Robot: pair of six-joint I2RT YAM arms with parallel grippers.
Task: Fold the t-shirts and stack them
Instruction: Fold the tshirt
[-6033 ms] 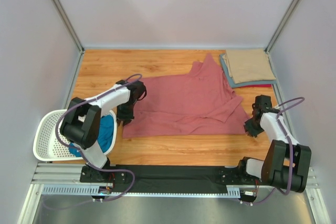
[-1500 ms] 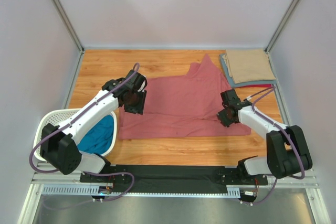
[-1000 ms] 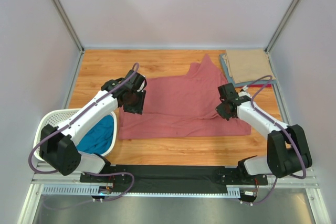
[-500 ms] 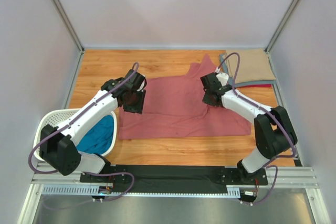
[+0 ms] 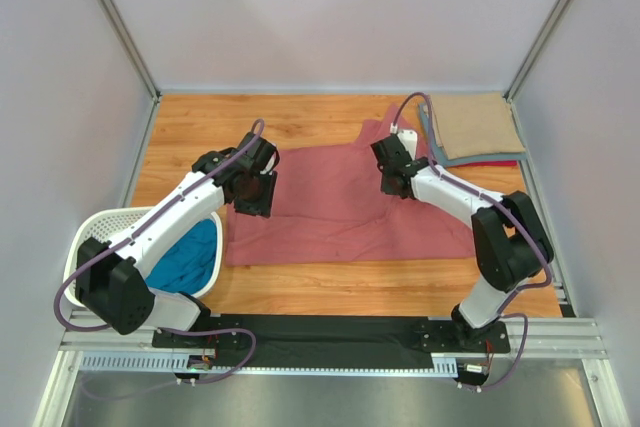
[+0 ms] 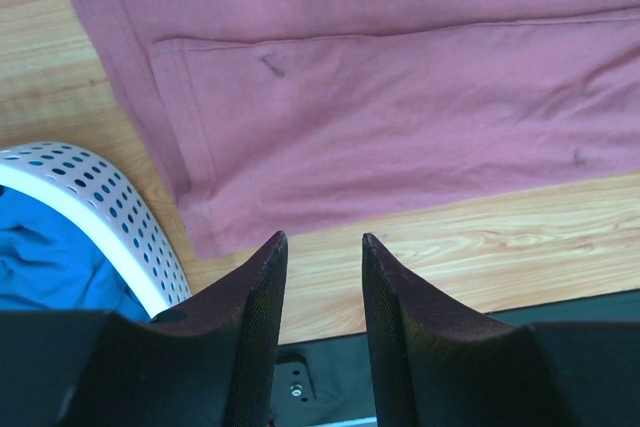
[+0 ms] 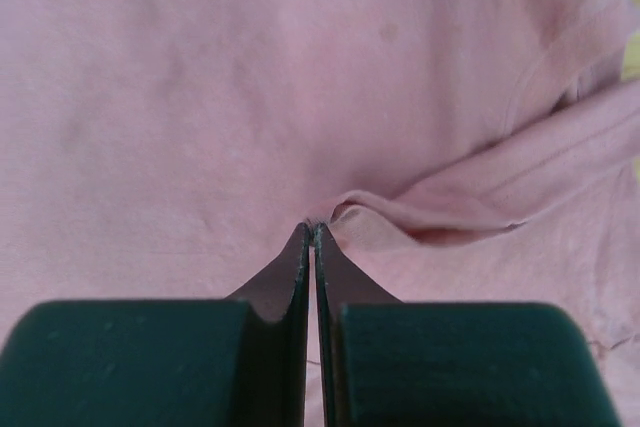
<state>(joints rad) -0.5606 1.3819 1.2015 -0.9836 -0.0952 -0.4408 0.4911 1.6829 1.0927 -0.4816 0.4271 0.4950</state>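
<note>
The right gripper (image 7: 311,232) pinches a fold of the rose-red t-shirt (image 5: 330,202), likely to fold it inward, while the left gripper (image 6: 323,238) hovers parted and empty.

At the far right corner of the table (image 5: 200,127), the tan shirt (image 5: 475,125) covers most of the grey-blue shirt (image 5: 458,158) and the red shirt (image 5: 500,162); only thin edges peek out. The left arm (image 5: 170,215) hides part of the blue shirt (image 5: 195,257) in the basket (image 5: 80,247). The left wrist view cuts both off at its left edge. The right wrist view cuts off the rose shirt (image 7: 200,97) on every side.
</note>
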